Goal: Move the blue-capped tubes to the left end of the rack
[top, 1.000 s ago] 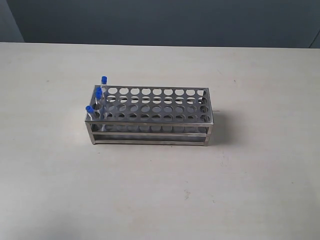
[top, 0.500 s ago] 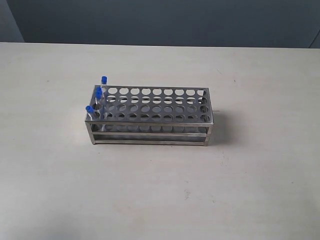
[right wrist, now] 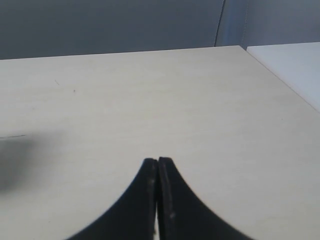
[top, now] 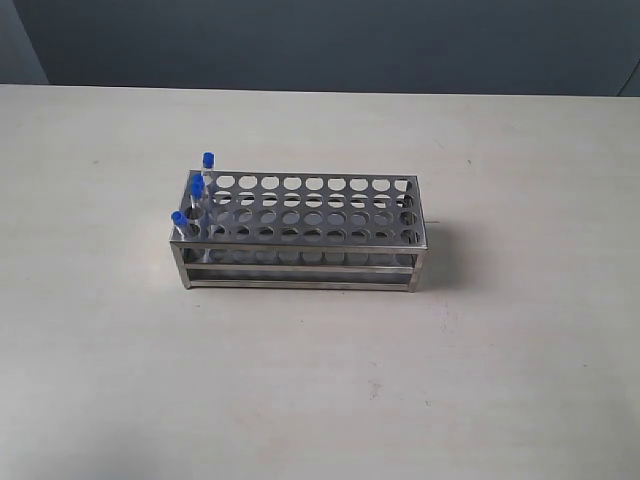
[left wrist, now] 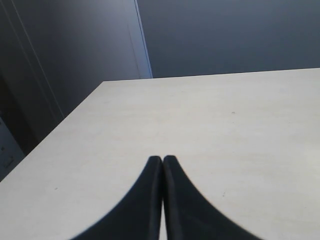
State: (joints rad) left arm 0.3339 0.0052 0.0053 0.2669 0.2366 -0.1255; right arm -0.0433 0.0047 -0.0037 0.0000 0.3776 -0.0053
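The stainless-steel rack (top: 310, 232) stands near the middle of the pale table in the exterior view. The blue-capped tubes stand upright in the holes at its left end: one at the back (top: 208, 160), two close together in the middle (top: 198, 186), one at the front (top: 178, 218). Neither arm shows in the exterior view. My left gripper (left wrist: 162, 159) is shut with nothing in it, over bare table. My right gripper (right wrist: 157, 161) is likewise shut and holds nothing, also above bare table. The rack and tubes are out of sight in both wrist views.
The table's far edge (top: 320, 90) meets a dark grey wall. In the left wrist view the table's corner (left wrist: 105, 82) lies ahead, with a dark drop beside it. In the right wrist view a white surface (right wrist: 295, 65) adjoins the table's corner.
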